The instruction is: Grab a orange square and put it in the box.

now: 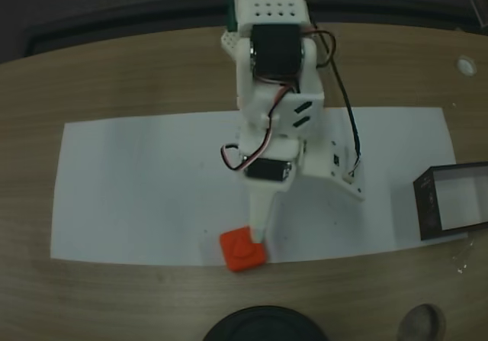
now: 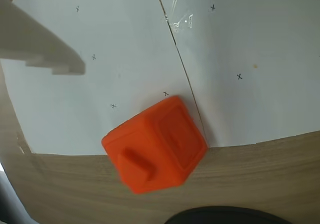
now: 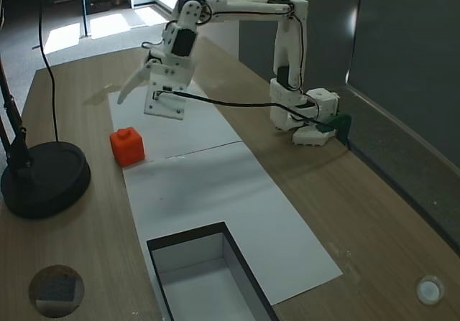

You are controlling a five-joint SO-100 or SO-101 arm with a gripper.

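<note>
On the white paper's (image 1: 137, 188) edge near the round black base (image 3: 43, 181) sits the orange square (image 3: 127, 147); claw (image 3: 136, 84) spread, empty, above it. Box (image 3: 208, 278) well apart. Wrist view adds pen crosses (image 2: 239, 76) on paper.

A brown wooden table (image 3: 374, 213) holds everything. A long strip of white paper (image 3: 215, 184) lies flat on it, with tiny x marks drawn on it in the wrist view. An orange block (image 3: 127, 146) sits at the paper's edge, partly on the wood. A dark box (image 3: 208, 278) with a pale bottom rests on one end of the paper. A round black stand base (image 3: 43, 181) sits on the bare wood near the block. The white robot arm base (image 3: 305, 116) stands beside the paper's long edge
</note>
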